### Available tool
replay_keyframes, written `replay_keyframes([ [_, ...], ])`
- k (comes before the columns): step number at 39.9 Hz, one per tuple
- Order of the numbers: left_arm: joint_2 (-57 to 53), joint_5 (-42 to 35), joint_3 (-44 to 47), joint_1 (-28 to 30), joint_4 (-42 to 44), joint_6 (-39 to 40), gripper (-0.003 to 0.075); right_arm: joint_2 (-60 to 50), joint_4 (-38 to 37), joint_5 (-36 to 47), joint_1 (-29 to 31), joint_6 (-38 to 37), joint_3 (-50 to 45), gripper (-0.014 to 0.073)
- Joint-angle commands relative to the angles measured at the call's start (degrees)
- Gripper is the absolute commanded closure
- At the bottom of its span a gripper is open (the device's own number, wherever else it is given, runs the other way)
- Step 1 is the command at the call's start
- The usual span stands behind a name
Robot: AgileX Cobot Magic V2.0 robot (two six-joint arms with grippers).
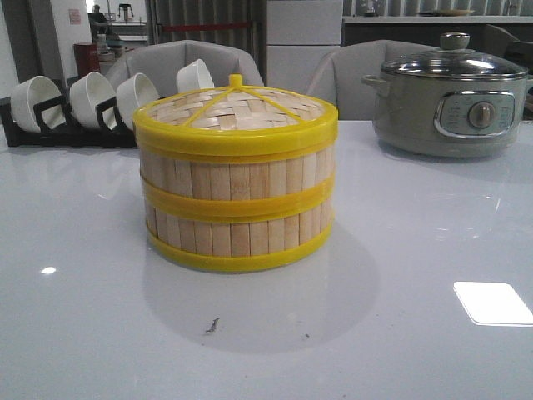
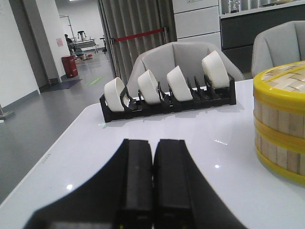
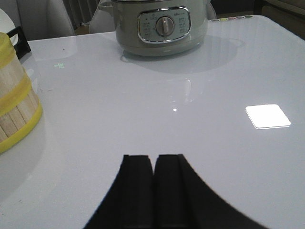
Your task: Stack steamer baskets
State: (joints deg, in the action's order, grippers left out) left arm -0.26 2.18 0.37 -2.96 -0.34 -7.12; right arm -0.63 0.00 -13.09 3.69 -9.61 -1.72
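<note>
Two steamer baskets stand one on the other in the middle of the white table: the lower basket (image 1: 237, 235) carries the upper basket (image 1: 237, 175), and a woven yellow-rimmed lid (image 1: 236, 112) covers the top. The stack's edge also shows in the left wrist view (image 2: 281, 119) and the right wrist view (image 3: 14, 105). My left gripper (image 2: 153, 143) is shut and empty, well above the table, off to the stack's left. My right gripper (image 3: 153, 158) is shut and empty too, to the stack's right. Neither gripper shows in the front view.
A black rack (image 1: 50, 125) with white bowls (image 1: 92, 96) stands at the back left. A grey-green electric pot (image 1: 450, 100) with a glass lid stands at the back right. Grey chairs (image 1: 183, 62) line the far edge of the table.
</note>
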Motion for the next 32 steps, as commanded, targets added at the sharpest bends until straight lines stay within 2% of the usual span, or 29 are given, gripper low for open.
replay_keyframes([
  [1, -1.1, -4.8, 0.1, 0.3, -0.2, 0.2, 0.0634, -1.1, 0.0, 6.4, 0.0, 0.9, 0.8, 0.0561],
  [32, -1.1, -4.8, 0.1, 0.3, -0.2, 0.2, 0.0634, -1.1, -0.3, 7.0, 0.0, 1.3, 0.8, 0.0561],
])
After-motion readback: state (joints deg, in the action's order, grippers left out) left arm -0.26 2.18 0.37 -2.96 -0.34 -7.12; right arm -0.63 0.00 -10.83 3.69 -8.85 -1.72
